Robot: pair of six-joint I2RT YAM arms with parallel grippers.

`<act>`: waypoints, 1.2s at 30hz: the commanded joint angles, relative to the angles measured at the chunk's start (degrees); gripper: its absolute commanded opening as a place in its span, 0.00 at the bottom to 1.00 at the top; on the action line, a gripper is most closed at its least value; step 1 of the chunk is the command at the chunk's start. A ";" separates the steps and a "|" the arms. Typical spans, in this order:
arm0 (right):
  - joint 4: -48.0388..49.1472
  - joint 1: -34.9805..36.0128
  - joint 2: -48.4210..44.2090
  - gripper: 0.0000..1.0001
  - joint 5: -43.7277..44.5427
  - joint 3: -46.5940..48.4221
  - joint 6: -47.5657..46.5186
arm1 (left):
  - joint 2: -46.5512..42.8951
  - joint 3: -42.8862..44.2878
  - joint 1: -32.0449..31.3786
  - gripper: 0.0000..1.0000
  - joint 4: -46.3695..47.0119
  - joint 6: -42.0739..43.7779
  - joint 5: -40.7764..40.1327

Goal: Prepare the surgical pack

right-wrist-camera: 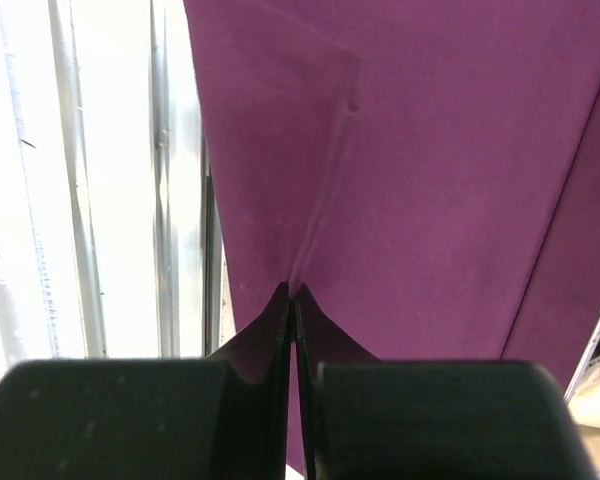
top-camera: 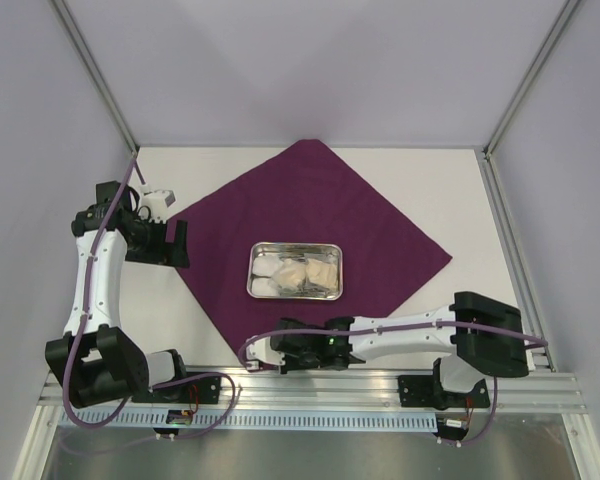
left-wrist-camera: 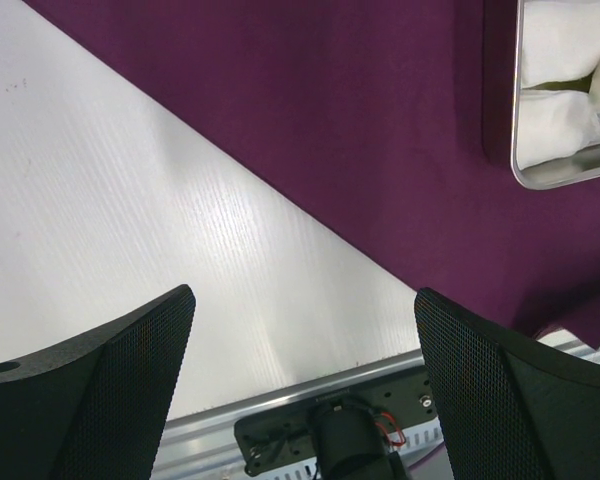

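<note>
Surgical pack: the wrap is being worked at the near corner of the cloth.

- Right gripper [right-wrist-camera: 292,300]: jaws pressed together on a pinch of the dark-purple cloth [right-wrist-camera: 430,180]. The fabric tents into a ridge running up from the fingertips, so there is cloth between the pads, not air.
- The pinch sits at the cloth's near corner, lower centre of the overhead view, just above the aluminium rail [top-camera: 310,395].
- The cloth lies as a diamond, one corner towards each side of the table [top-camera: 450,180]. My guess is that this lets each corner fold inward as a flap.
- Steel tray [top-camera: 296,245]: centre of the overhead view, flat on the cloth and well inside its edges. It probably sits there so the flaps can cover it.
- In the tray are white gauze pads [top-camera: 275,272] and something tan [top-camera: 318,272]. I cannot make out any forceps for certain.
- Left gripper [left-wrist-camera: 302,300]: jaws wide apart with nothing between them. It is above bare table by the cloth's left corner, middle left of the overhead view, likely waiting for that corner.
- Judgement: the first fold is beginning and the tray is not yet covered.
- Risk: a hard pull on the corner could drag the tray.
</note>
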 commanded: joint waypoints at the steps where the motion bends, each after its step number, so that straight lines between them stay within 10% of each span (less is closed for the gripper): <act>1: 1.30 -1.07 0.54 0.01 1.80 2.02 -0.45 | 0.26 1.89 0.50 1.00 0.97 1.26 1.24; 21: 17.37 -20.73 -13.88 0.01 -6.99 -5.80 12.91 | 2.01 6.27 0.50 0.95 -0.35 1.18 4.31; 36: 23.18 -48.70 6.94 0.00 -13.67 14.40 22.58 | 17.48 21.56 -10.39 0.94 0.17 0.30 2.56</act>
